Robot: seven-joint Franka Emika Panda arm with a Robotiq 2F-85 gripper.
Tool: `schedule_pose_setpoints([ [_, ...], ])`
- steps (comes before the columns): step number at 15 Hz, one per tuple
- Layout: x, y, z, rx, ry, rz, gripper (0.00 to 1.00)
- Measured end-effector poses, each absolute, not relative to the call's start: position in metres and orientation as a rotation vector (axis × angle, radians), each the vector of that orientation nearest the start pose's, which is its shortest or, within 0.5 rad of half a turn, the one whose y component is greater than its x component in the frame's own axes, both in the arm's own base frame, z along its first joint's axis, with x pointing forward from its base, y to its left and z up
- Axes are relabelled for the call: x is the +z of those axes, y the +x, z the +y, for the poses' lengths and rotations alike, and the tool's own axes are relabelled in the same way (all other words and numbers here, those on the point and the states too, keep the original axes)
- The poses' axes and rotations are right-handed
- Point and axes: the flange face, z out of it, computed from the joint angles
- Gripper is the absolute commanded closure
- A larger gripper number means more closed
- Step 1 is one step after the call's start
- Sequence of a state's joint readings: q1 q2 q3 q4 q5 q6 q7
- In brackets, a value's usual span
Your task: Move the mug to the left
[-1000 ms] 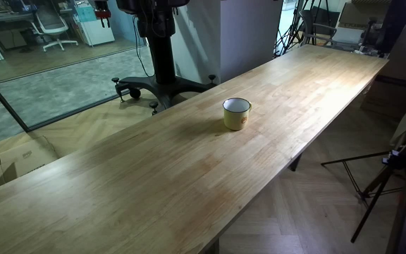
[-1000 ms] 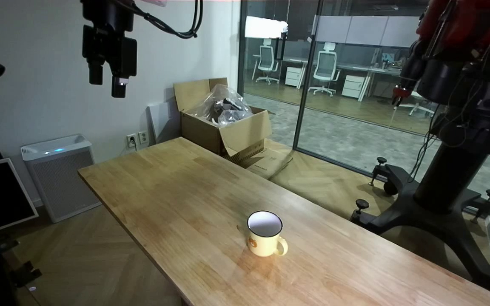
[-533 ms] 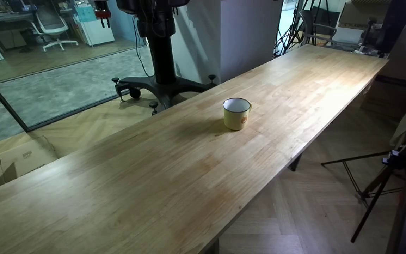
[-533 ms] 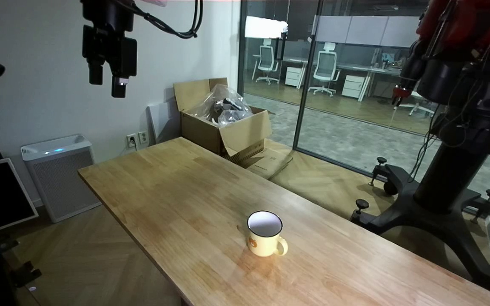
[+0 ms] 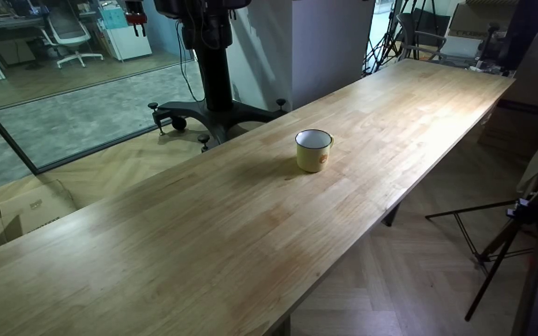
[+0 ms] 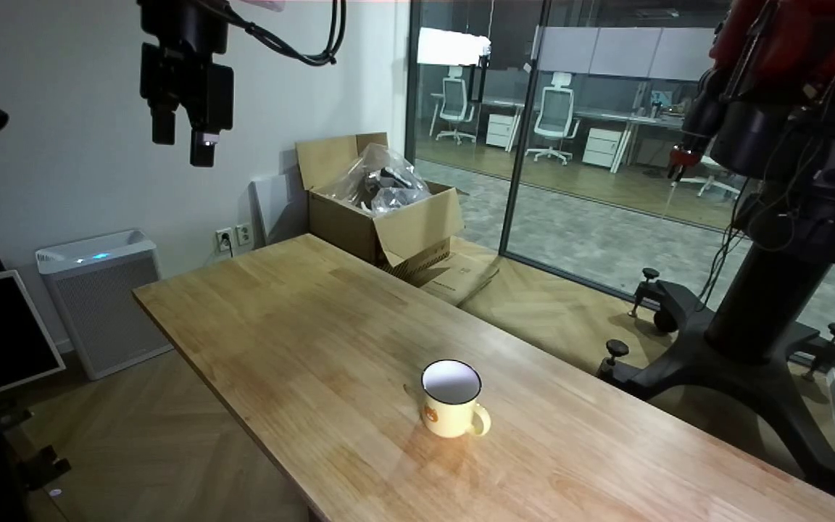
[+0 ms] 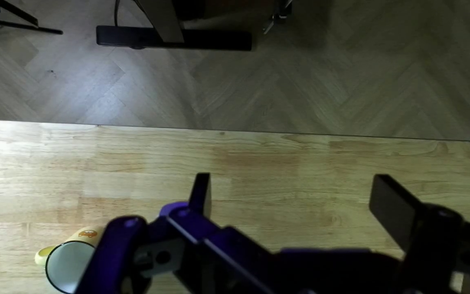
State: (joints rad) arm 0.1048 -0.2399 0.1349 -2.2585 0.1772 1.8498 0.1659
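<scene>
The mug is pale yellow with a dark rim, a whitish inside and a small orange print. It stands upright on the wooden table in both exterior views [image 5: 312, 156] [image 6: 450, 417]. In the wrist view the mug [image 7: 69, 263] is at the lower left, partly hidden behind a gripper finger. My gripper [image 7: 293, 176] is open, with only table surface visible between its fingers. In an exterior view the gripper [image 6: 183, 147] hangs high at the upper left, well above the table and apart from the mug. It is out of view in the remaining exterior view.
The long wooden table [image 5: 213, 224] carries the mug. An open cardboard box [image 6: 345, 221] stands past the table's far end. A black stand [image 6: 758, 312] with another robot is beside the long edge. A tripod [image 5: 498, 252] stands on the opposite side.
</scene>
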Motion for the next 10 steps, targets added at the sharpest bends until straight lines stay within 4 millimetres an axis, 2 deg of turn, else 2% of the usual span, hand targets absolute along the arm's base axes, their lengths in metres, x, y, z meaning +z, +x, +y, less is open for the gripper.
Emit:
schedule_pose_setpoints([
  [2, 0.447, 0.442, 0.123, 0.272, -3.032, 0.001, 0.0],
  [4, 0.445, 0.454, 0.113, 0.155, -3.053, 0.043, 0.0],
  [7, 0.43, 0.488, 0.077, -0.073, -3.133, 0.116, 0.0],
  [10, 0.394, 0.517, 0.036, -0.191, -3.183, 0.207, 0.0],
])
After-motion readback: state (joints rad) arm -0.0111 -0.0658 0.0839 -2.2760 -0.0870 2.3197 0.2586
